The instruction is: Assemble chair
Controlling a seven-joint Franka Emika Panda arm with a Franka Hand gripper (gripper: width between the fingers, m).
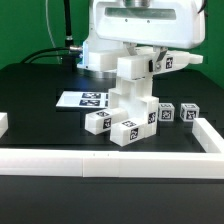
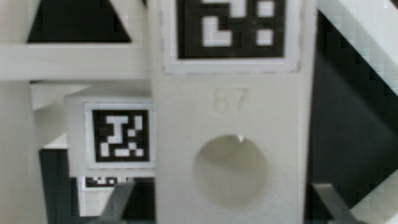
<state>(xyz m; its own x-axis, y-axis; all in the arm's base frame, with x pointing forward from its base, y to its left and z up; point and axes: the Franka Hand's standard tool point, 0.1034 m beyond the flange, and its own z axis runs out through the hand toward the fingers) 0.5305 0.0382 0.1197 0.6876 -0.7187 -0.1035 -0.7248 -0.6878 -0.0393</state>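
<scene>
The claw (image 1: 134, 60) hangs low over the middle of the table (image 1: 30, 105), right at the top of the half-built chair (image 1: 128, 105). Its fingers are closed on the white plastic, pinching the top piece. The wrist view is filled by one flat white part (image 2: 231, 110) seen from very near. It has a square tag at one end and an oval hole (image 2: 231, 165) in it, and behind it there are thin white bars and a second tag (image 2: 119, 135).

The chair stands upright as a tall stack of blocky pieces, just in front of the marker board (image 1: 82, 98). At its foot, a left tagged block (image 1: 97, 121) and a front tagged block (image 1: 127, 132) touch the stack; I cannot tell if they are joined to it. To the exterior view's right, two small loose blocks (image 1: 165, 113) stand apart from the stack, near the white border rail (image 1: 100, 160).

In my judgement the work is about in the middle. Several parts seem to be put together, but the shape is not a finished chair. The two loose blocks are left to be fitted, and the top piece perhaps needs fixing.
</scene>
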